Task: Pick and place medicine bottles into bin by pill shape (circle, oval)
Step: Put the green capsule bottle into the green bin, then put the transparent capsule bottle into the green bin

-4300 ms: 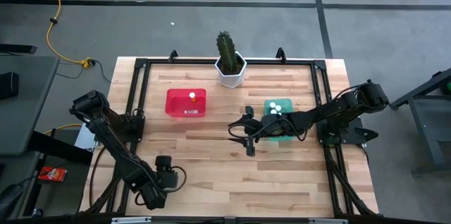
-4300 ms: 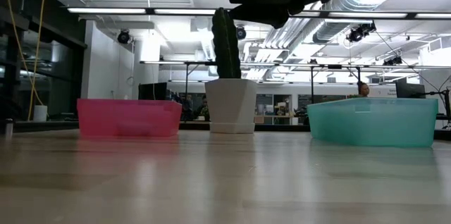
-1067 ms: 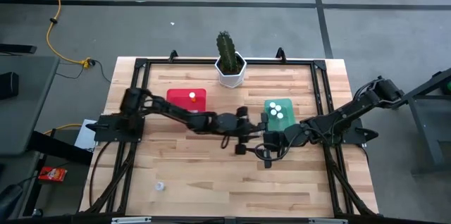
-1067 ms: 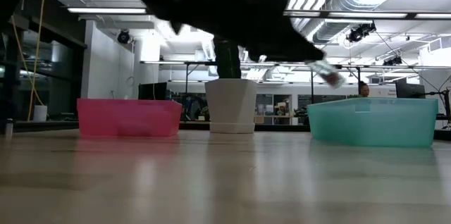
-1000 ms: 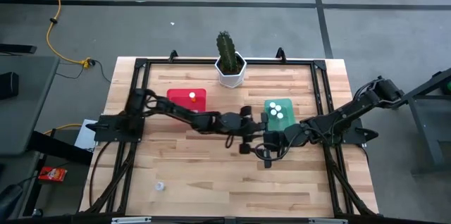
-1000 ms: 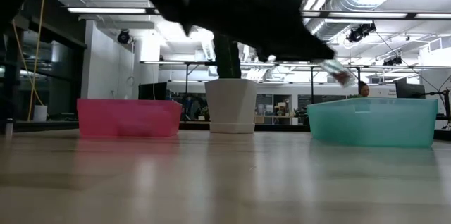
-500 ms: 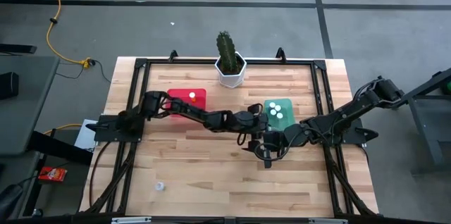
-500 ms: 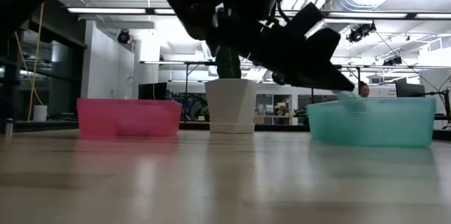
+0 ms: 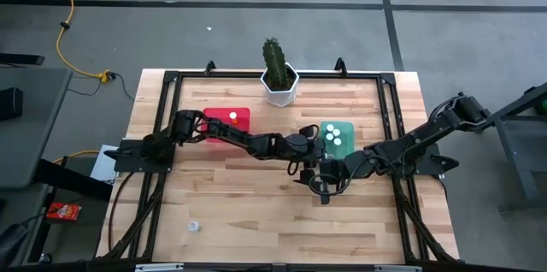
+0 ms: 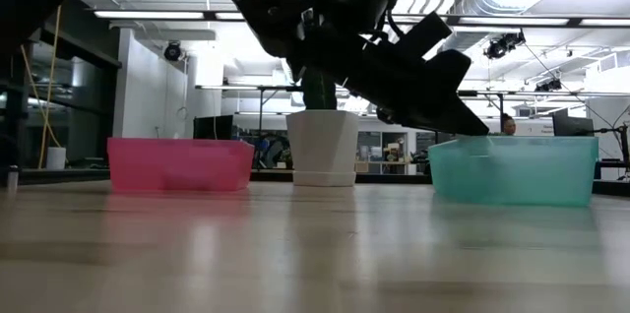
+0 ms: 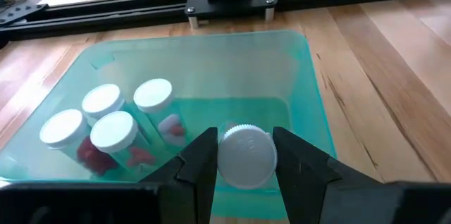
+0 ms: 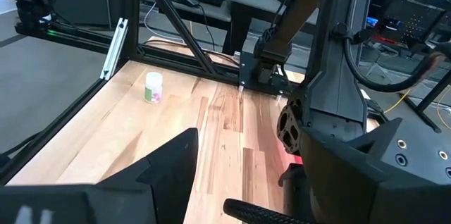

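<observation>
Left gripper (image 11: 245, 155) pinches a small white-capped medicine bottle (image 11: 246, 156) by its ridged cap over the translucent teal plastic bin (image 11: 310, 83); light, rigid, probably slippery. Right gripper (image 9: 325, 182) waits wide beside it.

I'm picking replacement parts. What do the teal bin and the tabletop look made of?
Teal bin: likely translucent plastic, since the bottles inside and the wood beneath show through its glossy walls. Tabletop: looks like wood, butcher-block style, with visible plank seams, grain and a light sheen.

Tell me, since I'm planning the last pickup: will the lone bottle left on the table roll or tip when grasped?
The medicine bottle stands upright on the wooden table, so it probably won't roll unless knocked. It looks small and light, so an off-centre touch may tip it.
</observation>
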